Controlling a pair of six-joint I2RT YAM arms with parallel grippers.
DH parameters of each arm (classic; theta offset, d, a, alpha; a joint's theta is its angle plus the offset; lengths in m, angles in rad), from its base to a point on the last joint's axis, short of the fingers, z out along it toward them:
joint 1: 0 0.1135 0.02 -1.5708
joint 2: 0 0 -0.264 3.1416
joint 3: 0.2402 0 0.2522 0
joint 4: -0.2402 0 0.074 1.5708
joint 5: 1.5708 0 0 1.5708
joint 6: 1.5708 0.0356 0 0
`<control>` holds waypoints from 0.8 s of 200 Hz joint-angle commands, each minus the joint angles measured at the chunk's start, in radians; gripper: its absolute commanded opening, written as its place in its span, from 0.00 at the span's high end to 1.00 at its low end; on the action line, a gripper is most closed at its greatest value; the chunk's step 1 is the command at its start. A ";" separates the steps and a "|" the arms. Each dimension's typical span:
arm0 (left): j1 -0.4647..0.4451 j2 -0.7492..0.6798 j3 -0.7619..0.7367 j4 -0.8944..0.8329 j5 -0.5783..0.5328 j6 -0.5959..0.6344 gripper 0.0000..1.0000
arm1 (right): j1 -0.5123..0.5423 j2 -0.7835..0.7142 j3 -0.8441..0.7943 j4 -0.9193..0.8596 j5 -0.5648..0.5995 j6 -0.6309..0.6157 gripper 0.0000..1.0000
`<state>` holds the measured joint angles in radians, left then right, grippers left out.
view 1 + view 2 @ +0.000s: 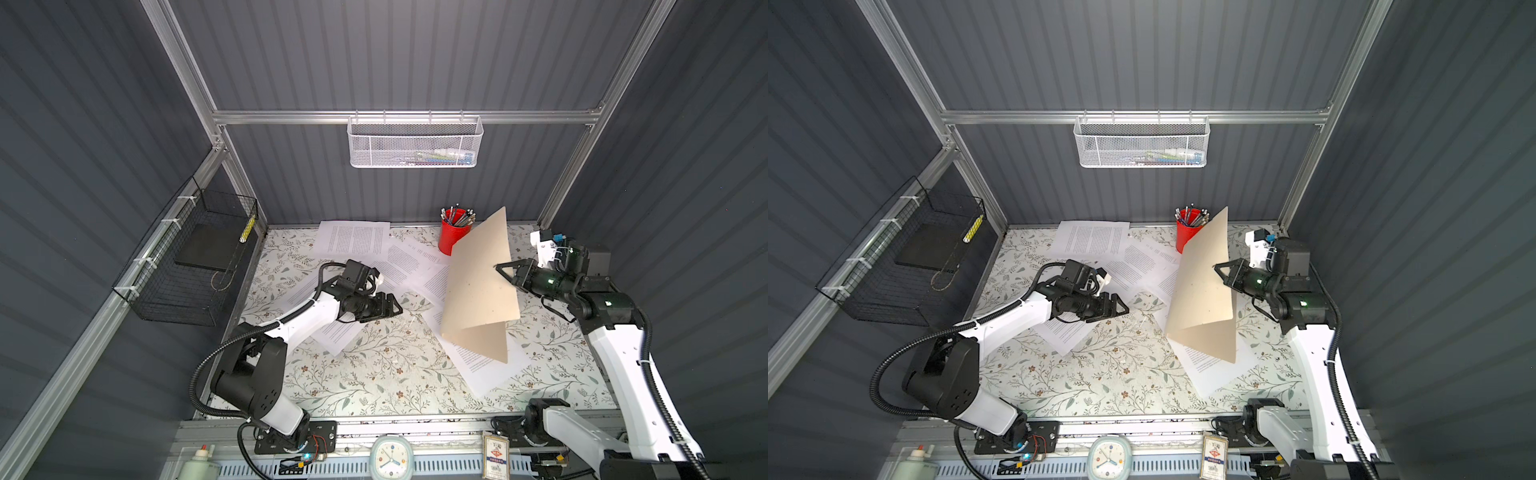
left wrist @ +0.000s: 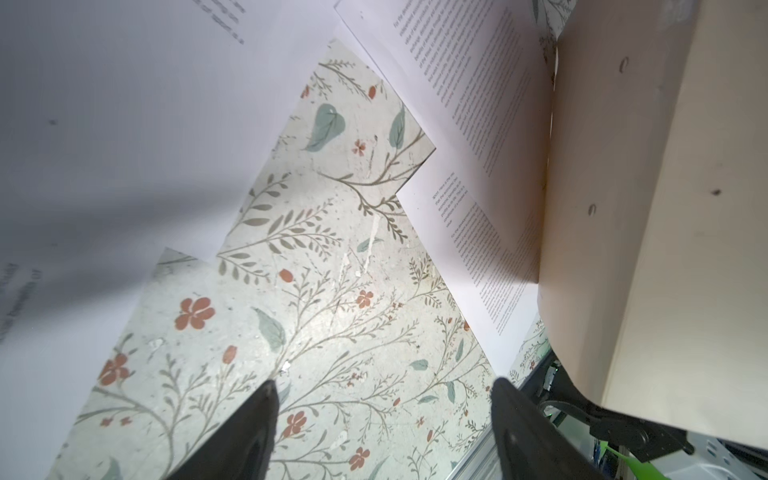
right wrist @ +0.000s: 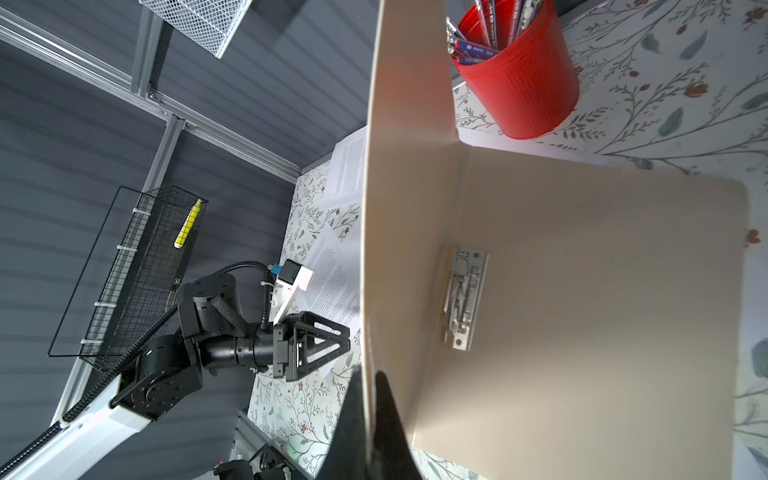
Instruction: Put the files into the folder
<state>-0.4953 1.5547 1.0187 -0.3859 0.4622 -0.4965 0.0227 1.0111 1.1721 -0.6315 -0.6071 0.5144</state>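
Folder cover [image 1: 478,286] inside right claw [image 1: 500,268]

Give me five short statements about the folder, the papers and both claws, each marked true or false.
1. The right claw is shut on the raised cover of the folder. True.
2. The left claw holds a paper. False: it is open and empty above the table.
3. Papers sit under the metal clip. False: the inside of the folder is bare.
4. A red cup stands behind the folder. True.
5. One sheet lies partly under the folder. True.
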 commanded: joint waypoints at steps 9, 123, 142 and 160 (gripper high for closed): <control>0.042 -0.039 -0.006 -0.068 -0.028 0.034 0.17 | 0.165 0.033 0.091 -0.093 0.126 -0.103 1.00; 0.159 -0.070 0.012 -0.141 -0.057 0.063 0.16 | 0.539 0.341 0.092 0.012 0.477 -0.013 1.00; 0.169 -0.076 0.022 -0.156 -0.058 0.067 0.14 | 0.544 0.352 0.091 0.034 0.420 -0.013 0.80; 0.175 -0.080 0.033 -0.172 -0.061 0.076 0.03 | 0.547 0.367 0.075 0.093 0.315 -0.015 0.66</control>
<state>-0.3344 1.5005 1.0203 -0.5060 0.4095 -0.4484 0.5594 1.3663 1.2617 -0.6285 -0.1783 0.5011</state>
